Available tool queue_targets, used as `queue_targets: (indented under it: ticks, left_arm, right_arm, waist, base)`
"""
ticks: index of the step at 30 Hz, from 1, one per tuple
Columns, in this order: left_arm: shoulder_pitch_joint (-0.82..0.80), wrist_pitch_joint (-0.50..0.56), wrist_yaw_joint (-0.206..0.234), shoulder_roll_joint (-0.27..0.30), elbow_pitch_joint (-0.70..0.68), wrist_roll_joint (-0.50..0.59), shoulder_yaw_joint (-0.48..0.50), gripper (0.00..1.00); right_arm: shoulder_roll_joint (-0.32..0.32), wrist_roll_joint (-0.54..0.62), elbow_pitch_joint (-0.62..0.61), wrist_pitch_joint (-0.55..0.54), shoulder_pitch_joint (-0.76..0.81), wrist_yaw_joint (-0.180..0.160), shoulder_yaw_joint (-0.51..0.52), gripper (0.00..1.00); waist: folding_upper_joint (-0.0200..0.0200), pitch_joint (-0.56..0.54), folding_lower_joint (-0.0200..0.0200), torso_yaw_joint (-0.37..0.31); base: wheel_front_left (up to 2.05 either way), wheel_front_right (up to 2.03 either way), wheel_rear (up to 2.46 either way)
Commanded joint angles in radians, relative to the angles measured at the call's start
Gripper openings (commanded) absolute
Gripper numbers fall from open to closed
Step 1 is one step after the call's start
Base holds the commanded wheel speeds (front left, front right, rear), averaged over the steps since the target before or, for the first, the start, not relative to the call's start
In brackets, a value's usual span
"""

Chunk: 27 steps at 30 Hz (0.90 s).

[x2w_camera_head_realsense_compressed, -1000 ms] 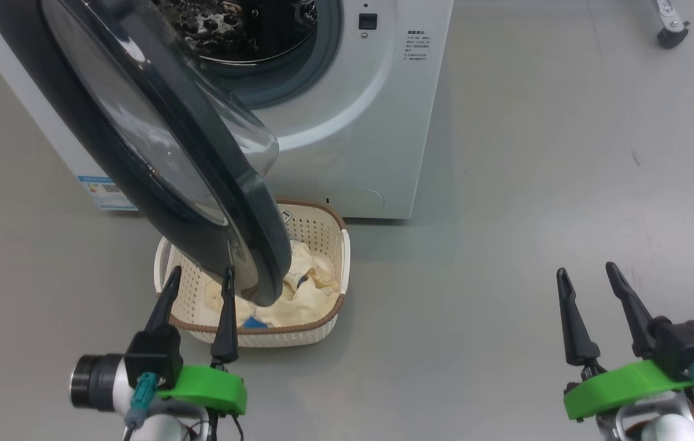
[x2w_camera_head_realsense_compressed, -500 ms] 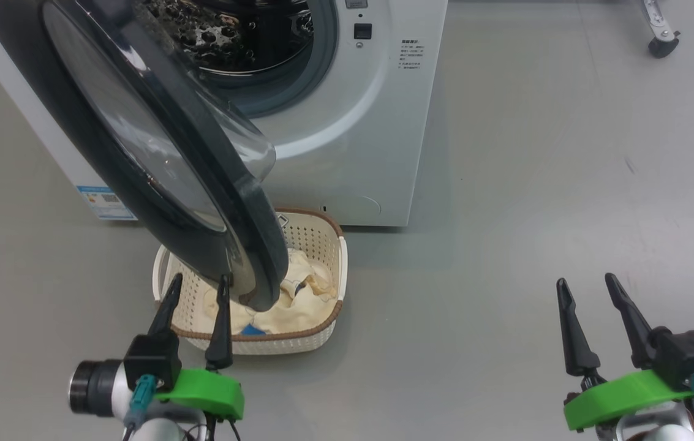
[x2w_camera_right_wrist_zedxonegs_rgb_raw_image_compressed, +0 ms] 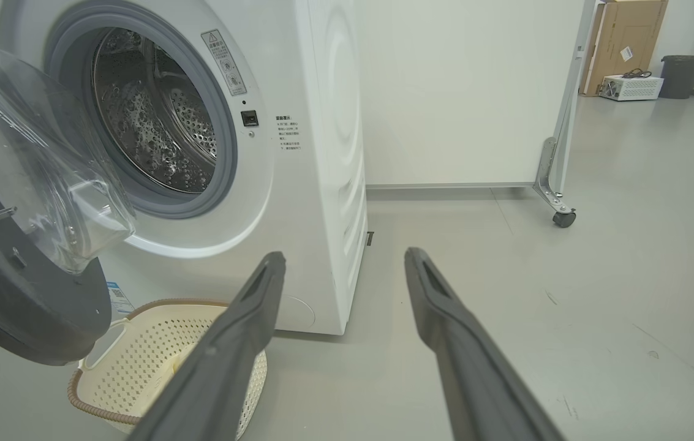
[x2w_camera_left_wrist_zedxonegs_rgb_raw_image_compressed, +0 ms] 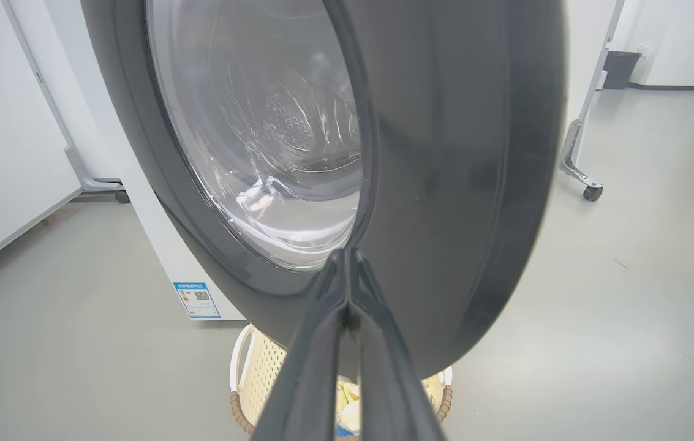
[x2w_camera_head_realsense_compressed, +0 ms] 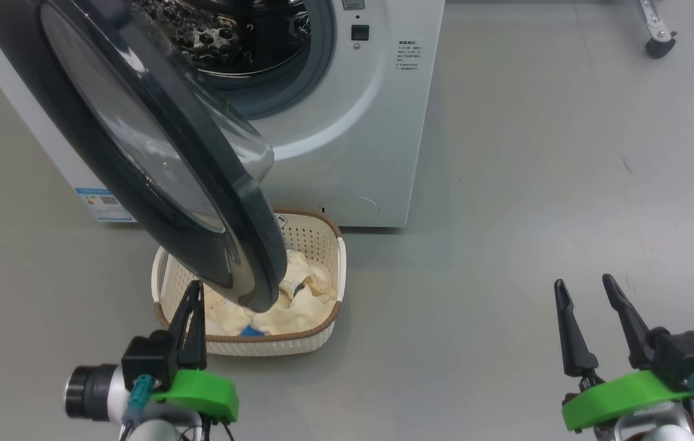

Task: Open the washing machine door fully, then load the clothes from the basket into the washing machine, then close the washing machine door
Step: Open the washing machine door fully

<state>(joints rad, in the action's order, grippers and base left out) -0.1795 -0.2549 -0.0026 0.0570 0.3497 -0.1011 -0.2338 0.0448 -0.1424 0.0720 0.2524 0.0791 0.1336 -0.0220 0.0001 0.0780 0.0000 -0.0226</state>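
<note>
The left gripper (x2w_camera_head_realsense_compressed: 195, 294) is no longer spread as it is a second earlier: its two fingers now meet along their length, clenched on nothing. It sits just before the near rim of the basket (x2w_camera_head_realsense_compressed: 316, 236). The right gripper (x2w_camera_head_realsense_compressed: 584, 282) hangs released, well apart over bare floor.

The washing machine door (x2w_camera_head_realsense_compressed: 242, 245) stands only partly open, its free edge swung out over the basket and above the clothes (x2w_camera_head_realsense_compressed: 297, 300). The washing machine (x2w_camera_head_realsense_compressed: 347, 153) shows its drum (x2w_camera_head_realsense_compressed: 230, 30) behind it.

The step in hand looks to be starting the swing. The joined fingers serve best as one stiff prod. They likely need to come round the free edge to the door's inner side, then follow the arc towards the robot's left rather than push straight. They should bear on the black rim, not the glass bowl, and stay clear of the basket below.

In the left wrist view the fingertips (x2w_camera_left_wrist_zedxonegs_rgb_raw_image_compressed: 347, 260) lie against the dark rim, but whether they touch it I cannot tell. The hinge is out of frame, the machine's top is cut off, and the door hides much of the basket, so the number of garments is unclear
</note>
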Motion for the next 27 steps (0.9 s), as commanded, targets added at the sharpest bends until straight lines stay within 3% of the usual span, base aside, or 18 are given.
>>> queue_targets:
  ticks: [1, 8, 16, 20, 27]
  left_arm:
    - [-0.049, -0.007, 0.013, 0.022, -0.031, 0.002, 0.042, 0.00]
    - [-0.133, 0.005, 0.060, 0.069, -0.141, 0.033, 0.076, 0.00]
    - [-0.281, 0.079, 0.086, 0.128, -0.409, 0.103, 0.080, 0.00]
    - [-0.322, 0.102, 0.073, 0.120, -0.508, 0.113, 0.047, 0.00]
    - [-0.340, 0.163, 0.009, 0.041, -0.585, 0.088, -0.130, 0.00]
  right_arm:
    - [0.006, -0.006, -0.032, 0.009, -0.018, -0.003, -0.020, 1.00]
    - [0.005, 0.000, -0.031, 0.009, -0.011, -0.003, -0.013, 1.00]
    - [0.005, 0.001, -0.028, 0.009, 0.000, -0.003, -0.025, 1.00]
    - [0.005, 0.001, -0.027, 0.009, -0.005, -0.003, -0.029, 1.00]
    - [0.005, -0.003, -0.017, 0.009, -0.020, -0.003, -0.040, 1.00]
  waist:
    - [-0.0001, -0.002, 0.0000, 0.002]
    - [-0.0001, -0.011, 0.0000, 0.016]
    - [-0.0001, -0.021, 0.0000, 0.026]
    - [-0.0001, -0.017, 0.0000, 0.021]
    - [-0.0001, -0.007, 0.0000, -0.005]
  base:
    - [0.00, 0.00, 0.00]
    - [0.00, 0.00, 0.00]
    - [0.00, 0.00, 0.00]
    - [0.00, 0.00, 0.00]
    - [0.00, 0.00, 0.00]
